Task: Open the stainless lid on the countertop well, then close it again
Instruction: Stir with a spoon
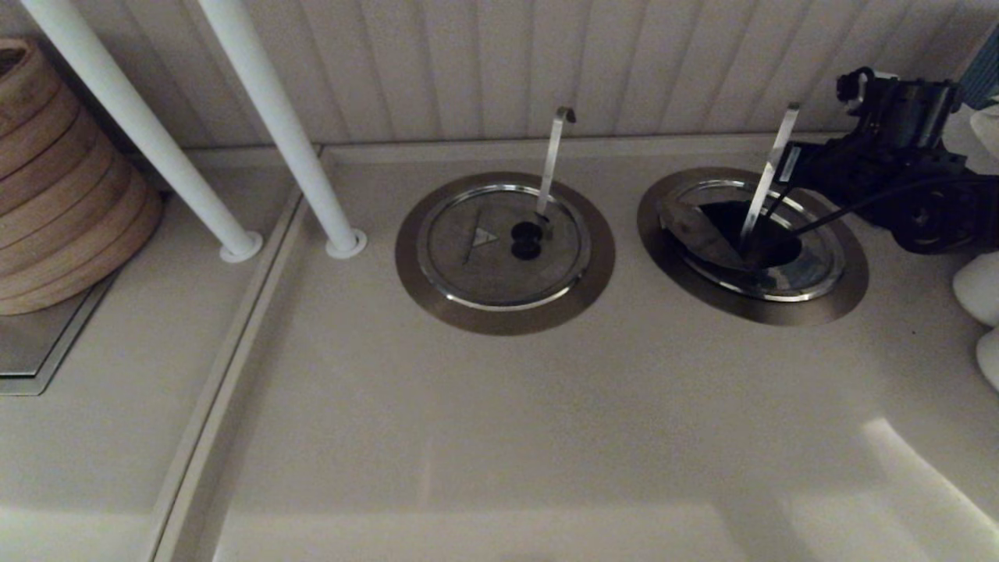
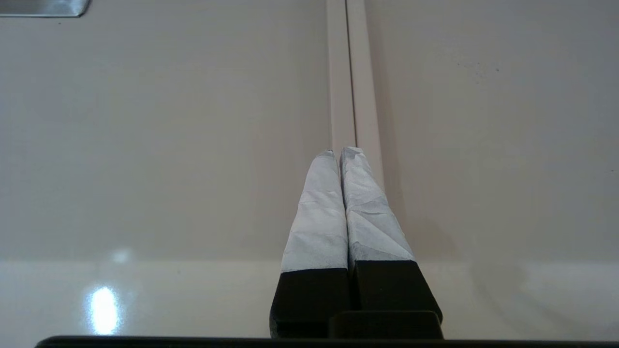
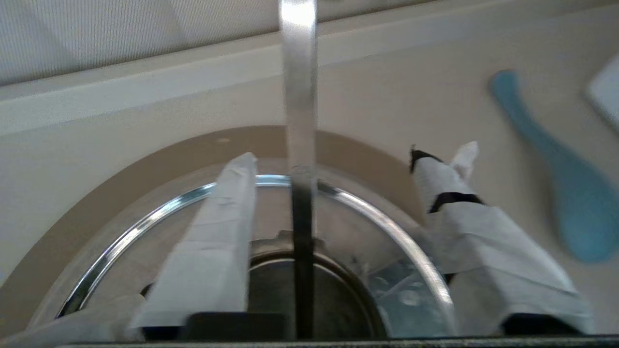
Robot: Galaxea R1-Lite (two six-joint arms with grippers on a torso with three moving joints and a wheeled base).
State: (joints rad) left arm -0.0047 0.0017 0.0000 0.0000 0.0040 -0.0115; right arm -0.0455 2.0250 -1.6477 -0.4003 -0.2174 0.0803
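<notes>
The countertop well (image 1: 847, 293) on the right stands open, its dark hole showing inside the bright steel rim (image 3: 387, 224). The stainless lid (image 1: 691, 228) is folded, with one half tilted up over the well's left side; a bluish patch shows on the steel at the front right. A straight steel ladle handle (image 1: 771, 172) (image 3: 299, 96) rises out of the hole. My right gripper (image 1: 808, 176) (image 3: 357, 154) is open at the well's far right, fingers either side of that handle and apart from it. My left gripper (image 2: 341, 152) is shut on nothing over bare counter.
A second well with a closed lid (image 1: 499, 261) and a hooked ladle handle (image 1: 556, 156) sits to the left. Two white poles (image 1: 296, 133) and stacked bamboo steamers (image 1: 62, 187) stand further left. A blue paddle (image 3: 551, 159) and white objects (image 1: 979, 289) lie to the right.
</notes>
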